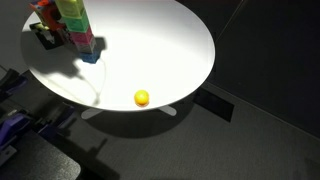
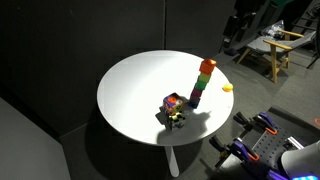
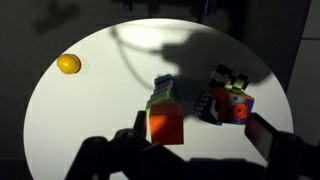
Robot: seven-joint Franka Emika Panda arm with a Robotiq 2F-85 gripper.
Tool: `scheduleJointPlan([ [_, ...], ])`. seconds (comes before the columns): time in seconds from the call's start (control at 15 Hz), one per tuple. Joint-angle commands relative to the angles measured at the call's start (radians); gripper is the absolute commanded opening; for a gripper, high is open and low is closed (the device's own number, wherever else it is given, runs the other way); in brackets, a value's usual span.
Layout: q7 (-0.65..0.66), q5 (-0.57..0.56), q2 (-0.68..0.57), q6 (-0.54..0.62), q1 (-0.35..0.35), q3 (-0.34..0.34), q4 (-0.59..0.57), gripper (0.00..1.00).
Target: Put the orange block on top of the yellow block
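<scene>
My gripper hangs high over the table and looks straight down. My two fingers are only dark shapes at the bottom of the wrist view. They look spread wide, with nothing pinched between them. The orange block is right below me, in the gap between my fingers. It is nearer to the finger on the left side of the wrist view and does not touch either finger. It sits at the very top of the tower. The block just under it looks yellow, so I take that for the yellow block. The tower stands straight up, so its long way points up at me, and I mostly see its top. The orange block is a cube, so no side of it is longer than another. Because it is on the yellow one now, I think the job is done. My next move should be straight up, not sideways, so that I do not knock the tower over. I count one orange block, one yellow block and one tower. There is one heap of toy bits, past the tower and off to the side of my other finger. There is one little yellow ball, far off near the table edge. I have just this one gripper.
</scene>
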State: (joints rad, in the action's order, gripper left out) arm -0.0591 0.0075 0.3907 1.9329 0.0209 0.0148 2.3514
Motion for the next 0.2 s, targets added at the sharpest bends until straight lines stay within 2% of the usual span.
scheduleJointPlan([
  [0.0,0.002,-0.001,-0.001,-0.002,-0.005,0.004,-0.002,1.00],
  [0.13,0.002,-0.001,-0.001,-0.002,-0.005,0.004,-0.002,1.00],
])
